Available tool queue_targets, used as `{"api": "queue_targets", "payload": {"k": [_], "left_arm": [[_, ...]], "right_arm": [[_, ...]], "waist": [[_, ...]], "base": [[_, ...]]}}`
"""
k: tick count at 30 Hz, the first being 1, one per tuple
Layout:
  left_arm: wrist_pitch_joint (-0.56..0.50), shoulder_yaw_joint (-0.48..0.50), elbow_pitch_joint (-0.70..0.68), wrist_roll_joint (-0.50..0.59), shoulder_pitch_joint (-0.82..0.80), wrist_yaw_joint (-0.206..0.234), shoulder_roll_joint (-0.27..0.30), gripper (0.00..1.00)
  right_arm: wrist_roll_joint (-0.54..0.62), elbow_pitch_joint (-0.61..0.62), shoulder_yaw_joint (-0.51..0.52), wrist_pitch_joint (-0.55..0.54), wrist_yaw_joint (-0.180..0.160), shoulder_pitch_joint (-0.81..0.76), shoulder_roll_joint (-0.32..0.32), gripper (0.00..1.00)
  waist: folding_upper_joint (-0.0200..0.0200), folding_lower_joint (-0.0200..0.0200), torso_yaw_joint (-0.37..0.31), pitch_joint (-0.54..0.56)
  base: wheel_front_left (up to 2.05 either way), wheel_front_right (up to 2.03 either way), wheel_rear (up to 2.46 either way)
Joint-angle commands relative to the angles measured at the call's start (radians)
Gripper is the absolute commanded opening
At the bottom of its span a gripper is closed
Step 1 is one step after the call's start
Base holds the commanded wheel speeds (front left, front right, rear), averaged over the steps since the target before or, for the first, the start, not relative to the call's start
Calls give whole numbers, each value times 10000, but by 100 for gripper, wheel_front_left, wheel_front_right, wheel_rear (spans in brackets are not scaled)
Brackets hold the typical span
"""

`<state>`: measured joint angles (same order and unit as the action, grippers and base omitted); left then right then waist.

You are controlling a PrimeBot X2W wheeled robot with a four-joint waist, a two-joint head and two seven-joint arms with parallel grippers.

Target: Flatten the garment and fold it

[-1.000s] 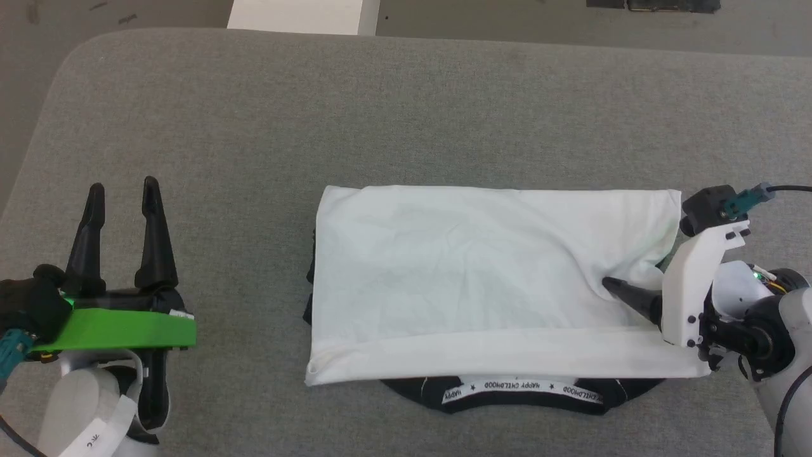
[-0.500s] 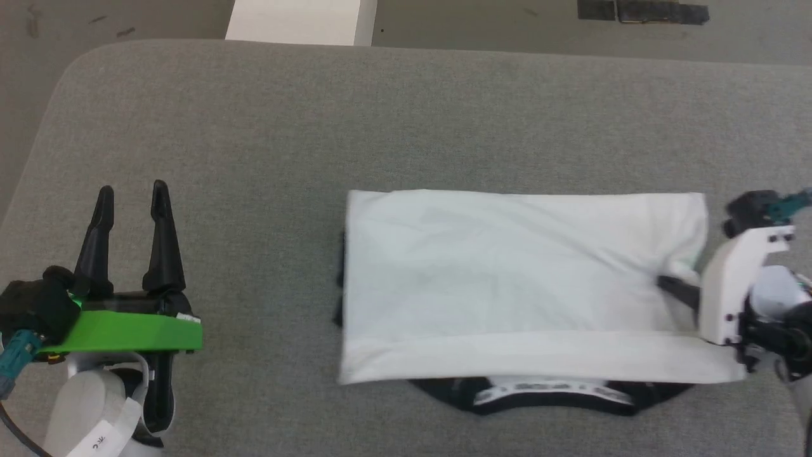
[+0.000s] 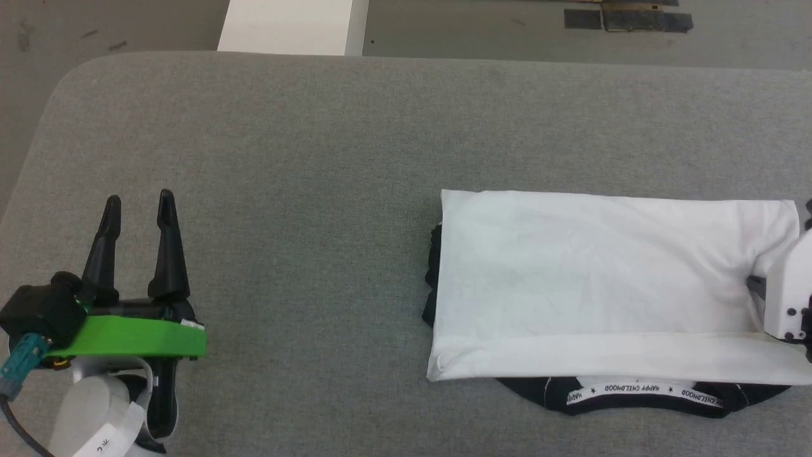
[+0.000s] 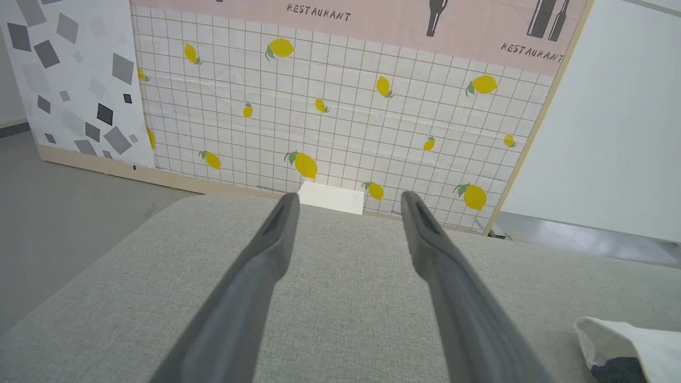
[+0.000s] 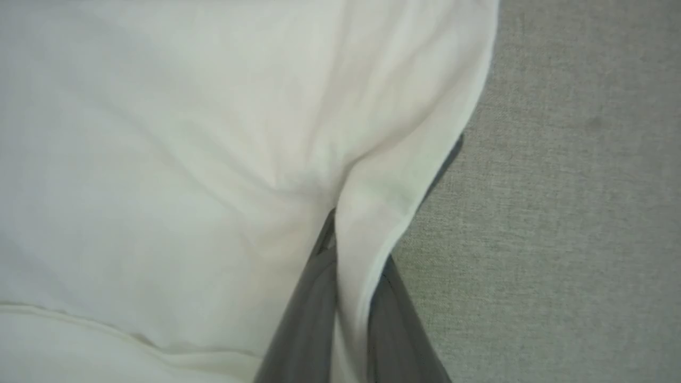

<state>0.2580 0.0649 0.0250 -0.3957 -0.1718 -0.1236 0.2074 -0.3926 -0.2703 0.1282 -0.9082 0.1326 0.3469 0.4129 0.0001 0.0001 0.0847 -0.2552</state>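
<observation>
Looking from the head, the half-folded garment (image 3: 602,273) lies toward the table's (image 3: 285,158) right, the left gripper (image 3: 139,198) wide open, well apart. From the right wrist, the right gripper (image 5: 346,255), just closed, pinches its white side edge, likely for the next fold.

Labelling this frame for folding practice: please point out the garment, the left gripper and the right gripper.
garment (image 3: 602,266), head view, on its white folded body.
left gripper (image 3: 139,198), head view, gap between its open fingertips.
right gripper (image 5: 348,244), right wrist view, between fingertips shut on the garment's edge.
</observation>
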Motion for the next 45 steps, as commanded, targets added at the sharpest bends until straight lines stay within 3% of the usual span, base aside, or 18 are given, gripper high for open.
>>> {"api": "queue_targets", "payload": {"k": [1, 11, 18, 31, 45], "left_arm": [[38, 7, 42, 10, 178, -70, 25, 100], [38, -8, 208, 40, 465, -70, -76, 100], [38, -106, 312, 4, 568, -71, -133, 100], [38, -336, 409, -157, 650, -71, -166, 100], [38, -484, 510, -301, 523, -71, -170, 100]], "right_arm": [[194, 288, -139, -224, -19, -73, 1, 0], [117, 3106, -2049, -2115, -19, 19, 307, 0], [-278, 3655, -3537, -2273, -19, 318, -31, 0], [-697, 1568, -5643, -646, -19, 1488, -1811, 0], [-535, -1828, -6296, 1402, -19, 2219, -3055, 0]], "waist": [[-1, -1, -41, 113], [-1, -1, -202, 735], [-1, -1, -142, 1021], [-1, -1, 375, 872], [-1, -1, 660, 498]], "base": [[0, 0, 0], [0, 0, 0], [0, 0, 0], [0, 0, 0], [0, 0, 0]]}}
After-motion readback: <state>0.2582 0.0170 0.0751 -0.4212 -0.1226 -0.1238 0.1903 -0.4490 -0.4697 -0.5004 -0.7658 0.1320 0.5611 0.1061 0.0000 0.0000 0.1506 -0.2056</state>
